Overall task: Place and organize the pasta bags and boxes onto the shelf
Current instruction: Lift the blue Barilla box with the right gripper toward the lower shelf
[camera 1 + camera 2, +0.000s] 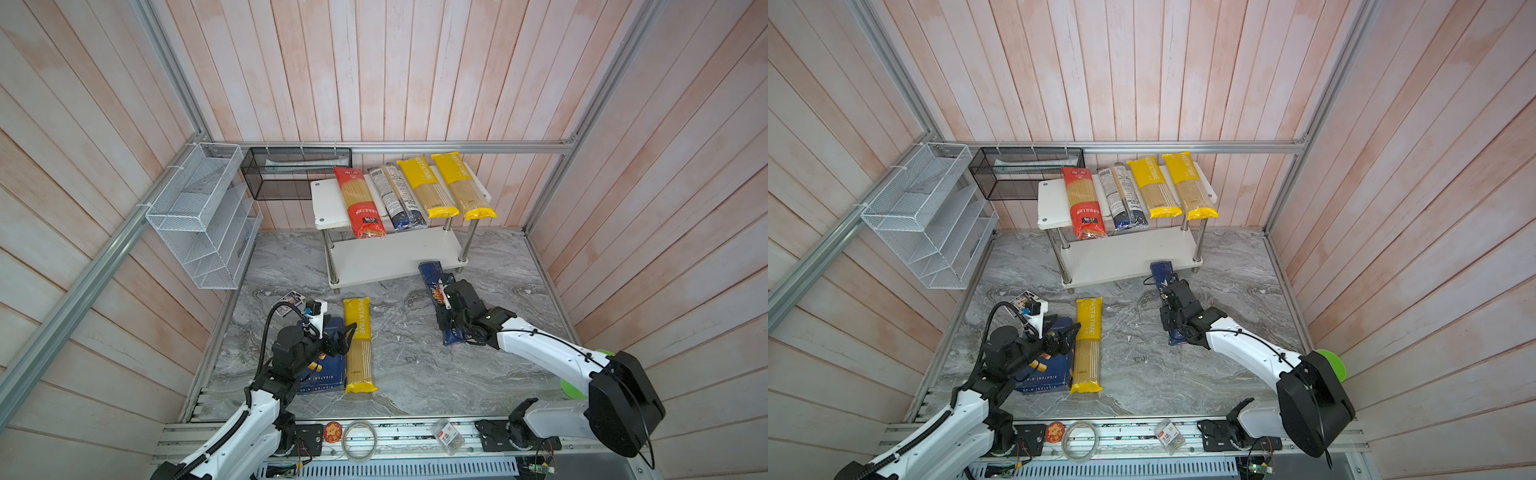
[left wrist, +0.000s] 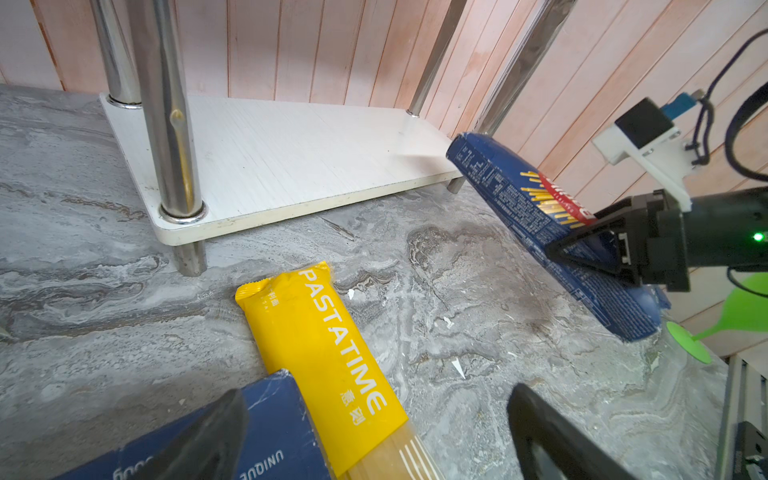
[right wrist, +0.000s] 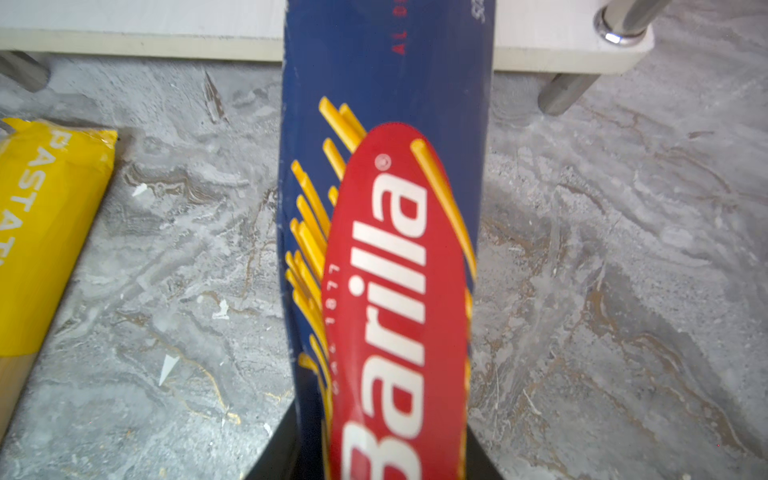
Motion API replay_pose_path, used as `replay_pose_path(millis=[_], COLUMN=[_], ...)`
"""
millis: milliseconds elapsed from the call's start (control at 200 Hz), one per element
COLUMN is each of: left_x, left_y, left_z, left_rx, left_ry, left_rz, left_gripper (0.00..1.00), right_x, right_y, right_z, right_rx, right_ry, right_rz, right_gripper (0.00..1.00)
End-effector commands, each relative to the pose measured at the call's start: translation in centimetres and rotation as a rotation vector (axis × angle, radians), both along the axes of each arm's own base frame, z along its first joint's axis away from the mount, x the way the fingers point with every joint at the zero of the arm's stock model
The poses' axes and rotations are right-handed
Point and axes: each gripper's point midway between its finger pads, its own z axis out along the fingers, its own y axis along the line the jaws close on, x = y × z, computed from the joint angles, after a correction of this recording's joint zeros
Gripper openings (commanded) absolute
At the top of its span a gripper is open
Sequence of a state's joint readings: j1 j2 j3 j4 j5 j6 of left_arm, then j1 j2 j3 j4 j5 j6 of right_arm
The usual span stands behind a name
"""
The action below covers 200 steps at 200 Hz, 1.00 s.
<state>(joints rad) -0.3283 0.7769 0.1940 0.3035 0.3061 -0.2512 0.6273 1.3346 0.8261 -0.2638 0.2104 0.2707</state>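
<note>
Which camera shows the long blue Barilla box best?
The left wrist view: the Barilla box shows nearly whole, tilted toward the shelf. The right wrist view shows only its logo close up; in both top views the right gripper hides its middle.

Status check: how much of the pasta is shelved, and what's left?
Done: four bags lie on the shelf's top board: red bag, blue bag, two yellow bags. In hand: the right gripper is shut on the spaghetti box, tilted, its far end over the lower board's edge. Left: the third yellow bag and the rigatoni box lie on the table, below the open left gripper.
</note>
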Motion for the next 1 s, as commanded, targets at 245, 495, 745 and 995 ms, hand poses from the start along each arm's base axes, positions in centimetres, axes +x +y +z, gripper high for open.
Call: replay_pose_path(millis=[245, 495, 745, 995], left_x=[0.0, 0.0, 0.0, 0.0], left_y=[-0.2, -0.1, -0.1, -0.1], left_z=[0.5, 0.5, 0.4, 0.4], left_rx=[0.003, 0.003, 0.003, 0.004], left_ry=[-0.026, -0.026, -0.023, -0.023], left_rz=[-0.010, -0.009, -0.008, -0.006], left_gripper=[1.00, 1.00, 1.00, 1.00], right_x=[5.6, 8.8, 12.0, 14.6], right_y=[-0.4, -1.4, -1.4, -1.1], right_z=[5.8, 6.9, 6.5, 5.5], right_rx=[0.087, 0.063, 0.062, 0.074], right_ry=[-0.174, -0.208, -0.206, -0.195], right_rz=[-0.012, -0.033, -0.025, -0.023], right_gripper=[0.24, 0.24, 0.25, 0.24])
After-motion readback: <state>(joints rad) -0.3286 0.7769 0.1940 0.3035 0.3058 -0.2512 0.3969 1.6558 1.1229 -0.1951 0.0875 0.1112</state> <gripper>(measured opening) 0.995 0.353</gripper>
